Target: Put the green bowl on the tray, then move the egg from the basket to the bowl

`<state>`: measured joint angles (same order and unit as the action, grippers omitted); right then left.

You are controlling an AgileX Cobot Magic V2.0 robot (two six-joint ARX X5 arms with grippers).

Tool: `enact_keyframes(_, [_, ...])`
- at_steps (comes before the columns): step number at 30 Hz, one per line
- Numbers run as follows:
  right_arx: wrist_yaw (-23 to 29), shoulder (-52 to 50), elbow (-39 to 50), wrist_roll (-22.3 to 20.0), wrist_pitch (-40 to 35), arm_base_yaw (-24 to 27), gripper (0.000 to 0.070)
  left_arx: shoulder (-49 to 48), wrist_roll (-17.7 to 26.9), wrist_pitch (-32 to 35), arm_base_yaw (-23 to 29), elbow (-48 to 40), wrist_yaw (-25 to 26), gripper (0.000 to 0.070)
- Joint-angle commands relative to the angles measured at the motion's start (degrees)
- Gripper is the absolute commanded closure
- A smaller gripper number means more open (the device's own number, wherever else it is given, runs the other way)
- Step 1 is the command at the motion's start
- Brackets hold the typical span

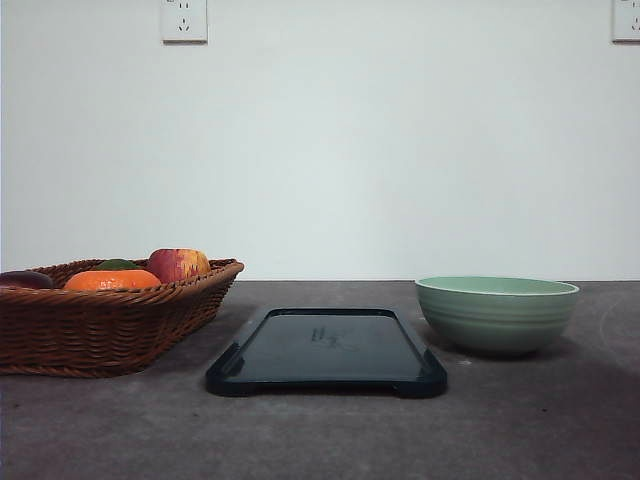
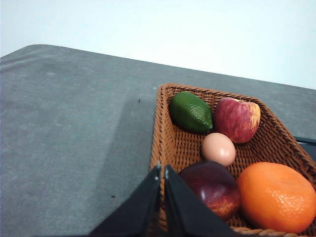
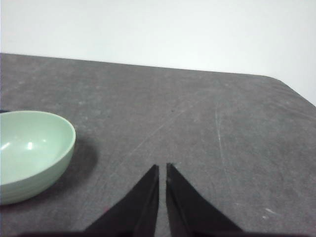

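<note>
The green bowl (image 1: 497,313) stands on the grey table to the right of the dark tray (image 1: 327,352), which lies flat in the middle. In the right wrist view the green bowl (image 3: 30,153) is empty, and my right gripper (image 3: 163,167) is shut above bare table beside it. The wicker basket (image 1: 100,318) sits at the left. In the left wrist view the egg (image 2: 218,148) lies in the basket (image 2: 168,138) among fruit. My left gripper (image 2: 162,168) is shut and hovers by the basket's near rim.
The basket also holds a green avocado (image 2: 190,112), a red-yellow apple (image 2: 237,119), an orange (image 2: 276,197) and a dark red fruit (image 2: 212,187). A white wall with sockets (image 1: 184,20) backs the table. Bare table lies in front of the tray.
</note>
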<state>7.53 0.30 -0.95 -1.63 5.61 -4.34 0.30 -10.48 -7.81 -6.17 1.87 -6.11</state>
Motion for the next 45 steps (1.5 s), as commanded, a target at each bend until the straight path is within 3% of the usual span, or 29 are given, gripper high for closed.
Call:
enact_keyframes(1, [-0.26, -0.09, 0.24, 3.80, -0.57, -0.02, 0.0681, -0.07, -2.86, 0.55, -0.07, -1.07, -0.04, 0.0700])
enact_keyframes(7, [-4.90, -0.09, 0.24, 22.01, -1.38, -0.02, 0.0684, -0.07, -19.83, 0.55, -0.07, -1.07, -0.02, 0.0700])
enact_keyframes(13, [-5.63, -0.09, 0.07, 34.95, -3.51, -0.02, 0.0690, -0.07, -43.53, 1.69, -0.07, -0.96, 0.00, 0.0700])
enact_keyframes(15, [-6.78, -0.09, 0.07, 36.81, -5.36, -0.02, 0.0690, -0.07, -46.40, 4.49, -0.07, -0.94, -0.02, 0.0700])
enact_keyframes(17, [-8.95, -0.09, 0.04, 37.00, -8.41, -0.02, 0.0691, -0.07, -44.08, 8.80, -0.07, -0.91, -0.02, 0.0700])
enact_keyframes(21, [-12.39, -0.01, -1.69, 35.10, -11.10, -0.02, 0.0693, -0.04, -32.23, 17.61, -0.07, 0.16, 0.02, 0.0700])
enact_keyframes(23, [-13.74, 0.46, -3.38, 32.54, -10.66, -0.02, 0.0693, 0.03, -27.53, 17.77, -0.07, 1.96, 0.04, 0.0700])
enact_keyframes(29, [-16.35, 5.95, -12.23, 23.89, -3.38, -0.02, 0.0693, 2.99, -20.80, 6.10, -0.07, 12.62, 0.04, 0.0700])
enact_keyframes(36, [-21.80, 17.88, -24.61, 16.32, 4.63, -0.04, 0.0693, 13.39, -10.93, -8.95, -0.07, 28.34, 0.94, 0.0700])
enact_keyframes(45, [-25.34, 33.58, -37.66, 10.85, 14.81, -0.84, 0.0693, 31.67, -7.83, -22.99, -0.07, 44.89, 12.24, 0.0700])
